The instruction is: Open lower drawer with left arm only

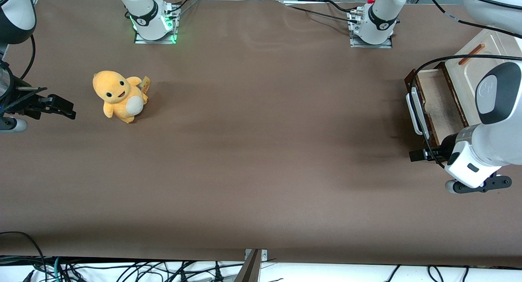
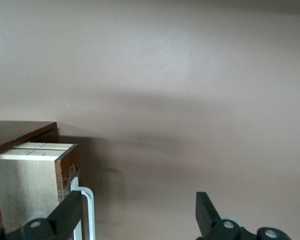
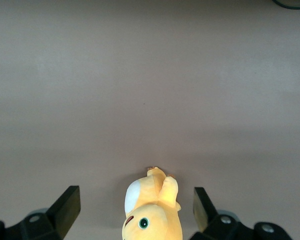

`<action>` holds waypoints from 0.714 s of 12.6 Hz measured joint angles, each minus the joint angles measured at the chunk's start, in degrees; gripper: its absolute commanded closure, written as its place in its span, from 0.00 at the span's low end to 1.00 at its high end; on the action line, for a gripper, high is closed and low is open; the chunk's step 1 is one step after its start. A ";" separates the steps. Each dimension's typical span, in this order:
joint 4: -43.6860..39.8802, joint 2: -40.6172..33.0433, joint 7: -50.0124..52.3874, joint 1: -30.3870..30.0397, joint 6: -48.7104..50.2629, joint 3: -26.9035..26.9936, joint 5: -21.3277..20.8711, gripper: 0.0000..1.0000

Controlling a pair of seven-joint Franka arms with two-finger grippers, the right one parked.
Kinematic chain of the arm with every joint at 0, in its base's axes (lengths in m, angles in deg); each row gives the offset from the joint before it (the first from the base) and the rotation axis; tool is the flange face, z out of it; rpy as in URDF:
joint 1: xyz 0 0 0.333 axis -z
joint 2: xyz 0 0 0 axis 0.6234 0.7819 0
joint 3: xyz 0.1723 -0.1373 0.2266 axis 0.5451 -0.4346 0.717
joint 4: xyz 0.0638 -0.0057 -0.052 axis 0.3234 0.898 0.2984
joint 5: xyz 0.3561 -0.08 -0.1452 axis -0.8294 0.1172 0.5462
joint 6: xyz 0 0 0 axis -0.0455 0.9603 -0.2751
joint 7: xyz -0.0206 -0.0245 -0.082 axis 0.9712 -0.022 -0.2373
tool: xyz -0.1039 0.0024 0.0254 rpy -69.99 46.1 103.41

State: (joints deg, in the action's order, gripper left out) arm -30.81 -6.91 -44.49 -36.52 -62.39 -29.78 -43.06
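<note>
Jaws are seen spread apart and empty in the left wrist view, nothing held between them.

Front view: the small black gripper (image 1: 420,154) of the large white left arm with dark grey joint bands (image 1: 485,147) is seen high over the brown surface (image 1: 261,151), just beside the drawer's near corner, nearer the front camera than the handle. The dark brown wooden lower drawer (image 1: 438,104) is found at the working arm's end of the surface, pulled out from the cream-white cabinet panel with a copper-coloured strip (image 1: 475,59); its light tan inside is exposed from above. The white bar handle (image 1: 415,112) is seen across the drawer front, not gripped. A yellow-orange plush toy with a white belly (image 1: 120,96) is noted toward the parked arm's end, well apart from the drawer.

Left wrist view: the gripper (image 2: 140,220) is shown with both black fingers (image 2: 207,212) wide, bare surface between them. The drawer corner (image 2: 37,175) and part of the handle (image 2: 87,210) are seen just beside one finger, not between the two.

Right wrist view: only the plush toy (image 3: 152,212) and surface are shown.

Progress, as judged: the drawer appears already open a good way and the handle let go; little is left beyond clearing the arm, unless fuller extension is wanted.
</note>
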 measured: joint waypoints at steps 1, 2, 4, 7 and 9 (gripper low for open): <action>2.71 -1.39 -0.01 0.19 -2.19 -0.01 0.00 0.00; 5.54 -2.89 -0.01 0.32 -4.03 0.02 0.00 0.00; 10.30 -5.66 -0.01 0.33 -6.39 0.17 0.00 0.00; 15.53 -8.96 -0.01 0.33 -8.53 0.43 0.00 0.00; 17.70 -10.34 -0.01 0.33 -8.90 0.52 0.00 0.00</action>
State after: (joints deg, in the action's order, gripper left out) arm -13.11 -17.24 -44.50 -36.19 -71.30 -29.26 -43.05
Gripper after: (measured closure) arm 0.000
